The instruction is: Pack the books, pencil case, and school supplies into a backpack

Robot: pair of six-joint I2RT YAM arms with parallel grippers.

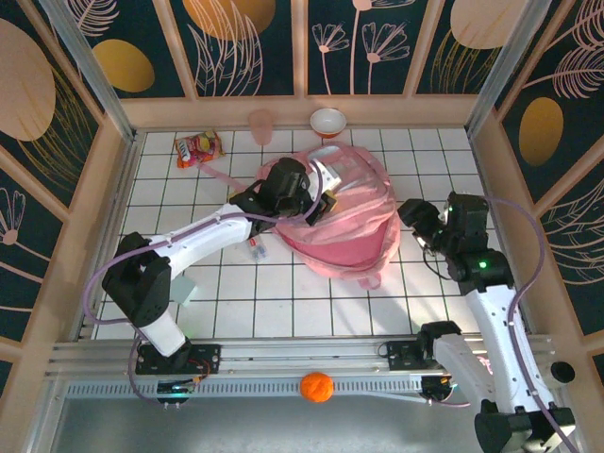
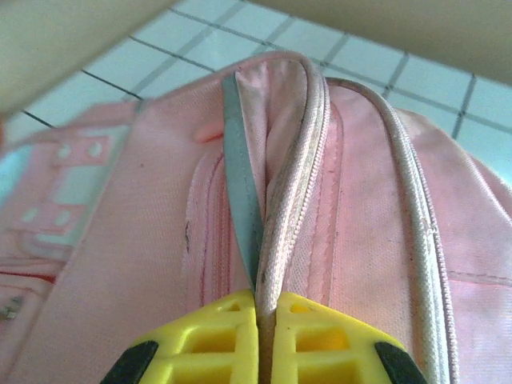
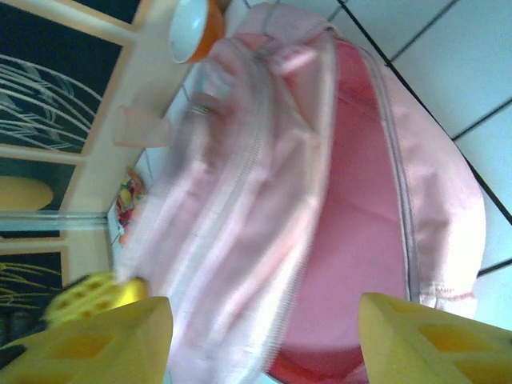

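Top view, layout: the pink backpack point(image 1: 354, 222) lies on the white-tiled surface point(image 1: 283, 302), about centre and nearer the back wall. The left gripper point(image 1: 324, 200) is over the pack's upper left part. The right gripper point(image 1: 408, 213) sits just beside the pack's right edge. Under the left forearm, just left of the pack, lie the school supplies point(image 1: 256, 249): a small whitish item with red marks, too small to tell more. Along the back edge stand a red-orange snack packet point(image 1: 196, 148), a pink cup point(image 1: 260, 125) and a white bowl point(image 1: 327, 121) with an orange outside. An orange ball point(image 1: 317, 387) rests on the front rail between the arm bases.

Left wrist view resolves the grip: the jaws are closed on a raised fold of the backpack. They pinch a zipper edge with grey trim point(image 2: 240, 192) between the yellow fingertips point(image 2: 200, 344). The fold stands up from the pack, with tiles behind it.

Right wrist view: the jaws are wide apart and grip nothing. The yellow fingers point(image 3: 432, 336) frame the pack from its side. Here the main compartment gapes, with darker pink lining point(image 3: 352, 240) inside the zipper line. The left half of this view is blurred.

Writing: the packet's print is colourful but too small to read.
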